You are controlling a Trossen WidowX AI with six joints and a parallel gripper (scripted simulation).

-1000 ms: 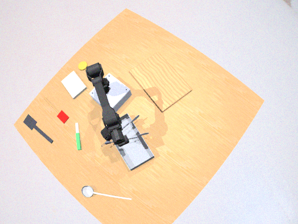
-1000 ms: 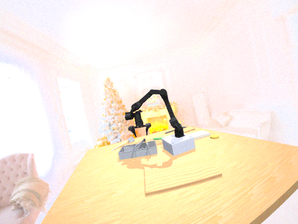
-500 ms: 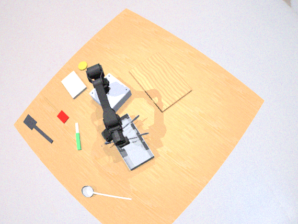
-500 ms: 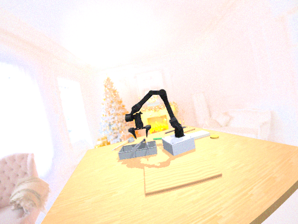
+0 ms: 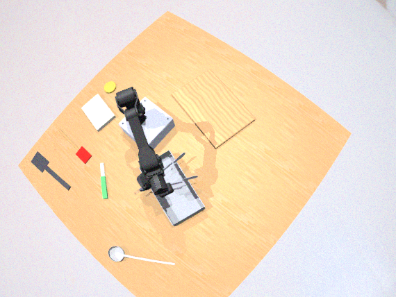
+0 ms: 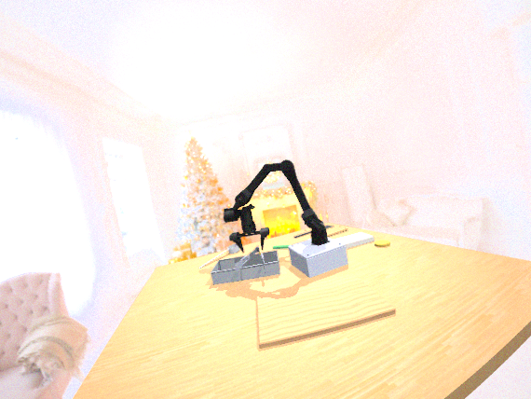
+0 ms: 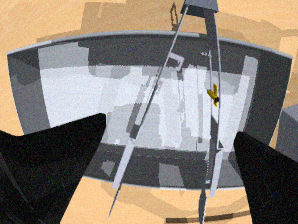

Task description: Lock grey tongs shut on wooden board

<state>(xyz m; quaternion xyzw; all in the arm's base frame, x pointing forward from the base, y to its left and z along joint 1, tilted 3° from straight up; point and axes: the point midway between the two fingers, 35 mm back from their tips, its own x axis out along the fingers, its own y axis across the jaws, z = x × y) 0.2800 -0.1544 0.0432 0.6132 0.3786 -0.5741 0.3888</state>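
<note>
Gripper [image 5: 156, 186] [image 6: 252, 251] [image 7: 173, 129] hovers spread, empty, above the tongs [image 5: 179, 158] [image 6: 250, 259] [image 7: 125, 159], wrist-view hinge at twelve o'clock. Grasping likely comes next: descend astride, then squeeze.

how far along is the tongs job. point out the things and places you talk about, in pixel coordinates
Done: nothing visible of the lock or the move; the tongs [image 5: 190, 177] [image 7: 214, 55] lie spread across the roasting tin [image 5: 187, 205] [image 6: 247, 273] [image 7: 30, 95].
In hand: the open gripper [image 6: 251, 250] [image 7: 173, 129] hovers over them, holding nothing.
Left: squeeze them shut tips up, then lay them on the wooden board [image 5: 213, 107] [image 6: 321, 317].
</note>
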